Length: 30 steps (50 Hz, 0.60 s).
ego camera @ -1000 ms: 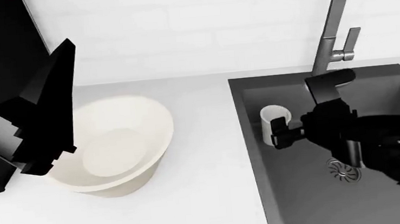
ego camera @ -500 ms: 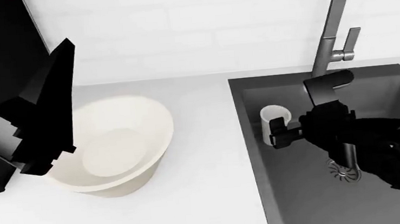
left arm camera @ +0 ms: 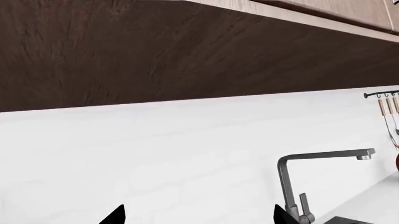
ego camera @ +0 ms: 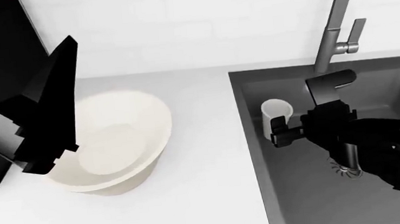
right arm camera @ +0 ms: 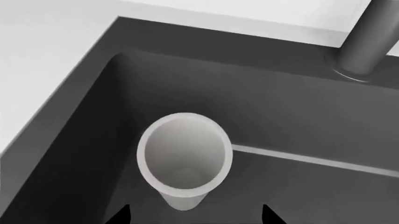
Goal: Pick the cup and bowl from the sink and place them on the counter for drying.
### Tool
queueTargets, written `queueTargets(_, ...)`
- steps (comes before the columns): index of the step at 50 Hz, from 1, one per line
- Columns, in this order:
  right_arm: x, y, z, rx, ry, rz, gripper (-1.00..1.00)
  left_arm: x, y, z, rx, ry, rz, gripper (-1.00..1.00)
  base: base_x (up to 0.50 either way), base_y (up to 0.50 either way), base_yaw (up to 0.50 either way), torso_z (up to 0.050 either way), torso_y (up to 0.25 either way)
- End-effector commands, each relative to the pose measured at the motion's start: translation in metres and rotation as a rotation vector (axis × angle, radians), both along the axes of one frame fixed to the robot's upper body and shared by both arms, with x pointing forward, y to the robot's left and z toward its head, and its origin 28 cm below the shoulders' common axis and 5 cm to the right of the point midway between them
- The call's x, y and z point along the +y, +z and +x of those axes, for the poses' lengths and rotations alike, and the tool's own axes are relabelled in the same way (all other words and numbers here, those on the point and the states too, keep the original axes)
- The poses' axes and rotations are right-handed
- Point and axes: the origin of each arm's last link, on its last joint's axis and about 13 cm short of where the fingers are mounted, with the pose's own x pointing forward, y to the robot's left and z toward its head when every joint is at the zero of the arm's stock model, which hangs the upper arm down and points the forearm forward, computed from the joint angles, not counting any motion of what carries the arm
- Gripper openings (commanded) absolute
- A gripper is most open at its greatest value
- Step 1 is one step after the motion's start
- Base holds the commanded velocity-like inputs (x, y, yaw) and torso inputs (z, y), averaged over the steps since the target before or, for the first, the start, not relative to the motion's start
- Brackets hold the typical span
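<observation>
The right tool, its 2 fingers spread apart either side of the upright cup in the sink, hovers there, while the bowl rests on the bench beside the left tool, also apart.

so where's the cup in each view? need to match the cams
Head view: the cup stands upright inside the sink near its left wall, just ahead of the right gripper.
Right wrist view: the cup sits centre frame, seen from above with its mouth open, on the sink floor.
Left wrist view: not in it; mostly wall and cabinet.
Shared landmark: the faucet, also at and.
</observation>
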Motion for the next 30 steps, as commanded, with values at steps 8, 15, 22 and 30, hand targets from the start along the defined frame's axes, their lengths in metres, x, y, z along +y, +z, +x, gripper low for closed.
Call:
queueTargets(8, 0.0007, 0.0003, 0.0007, -0.010, 0.004, 0.003, 1.00, 0.0000, 0.0031, 0.0000, -0.013, -0.003, 0.011, 1.00, 0.00, 0.00, 0.00, 0.011, -0.086)
queueTargets(15, 0.0008, -0.0006, 0.0008, -0.016, 0.008, 0.001, 1.00, 0.0009, 0.0041, -0.0002, -0.020, -0.004, 0.009, 1.00, 0.00, 0.00, 0.00, 0.019, -0.136)
queueTargets(22, 0.0020, -0.0023, 0.0020, -0.033, 0.017, 0.003, 1.00, 0.0002, 0.0008, 0.0000, -0.014, -0.002, -0.020, 1.00, 0.00, 0.00, 0.00, 0.004, -0.028)
queueTargets(30, 0.0047, -0.0029, 0.0066, -0.084, 0.044, 0.009, 1.00, -0.0008, -0.0005, 0.0001, -0.008, 0.000, -0.028, 1.00, 0.00, 0.00, 0.00, 0.000, 0.000)
